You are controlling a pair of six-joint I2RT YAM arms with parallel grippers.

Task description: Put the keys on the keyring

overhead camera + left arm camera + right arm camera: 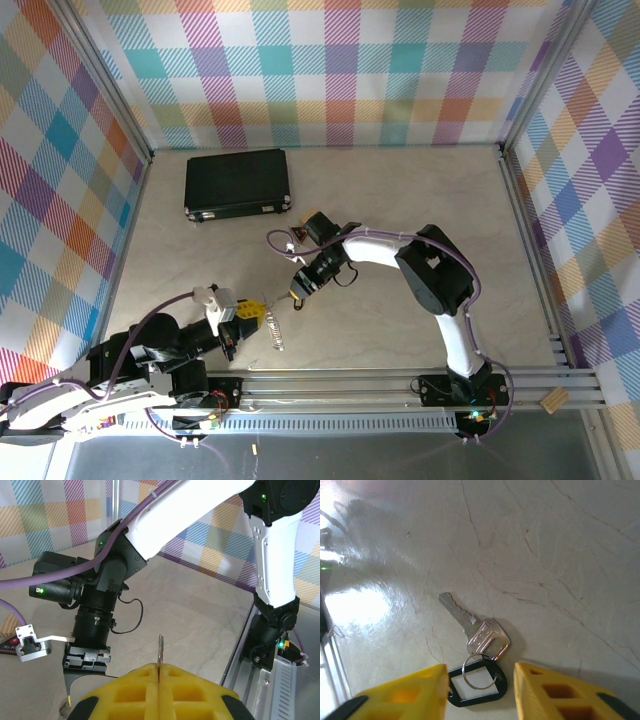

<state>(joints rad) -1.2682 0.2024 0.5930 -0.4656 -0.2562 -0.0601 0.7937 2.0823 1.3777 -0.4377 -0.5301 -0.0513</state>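
Observation:
A silver key [470,625] lies flat on the table. Its head touches the keyring [481,671], a thin ring with a black oval tag [477,686]. I cannot tell whether the ring passes through the key. My right gripper [479,674] hangs open just above them, its yellow fingers [540,690] on either side of the tag. From above, the right gripper [298,290] points down-left, with the silver key [275,335] beyond it. My left gripper [159,667] is shut on a thin metal piece [160,650] seen edge-on, either a key or a ring. It sits close by, left gripper [252,313].
A black case [237,183] lies at the back left. A small dark-red printed item sits behind the right gripper. The aluminium rail [400,385] runs along the front edge, with a wooden block [552,401] at its right end. Plaid walls close in three sides.

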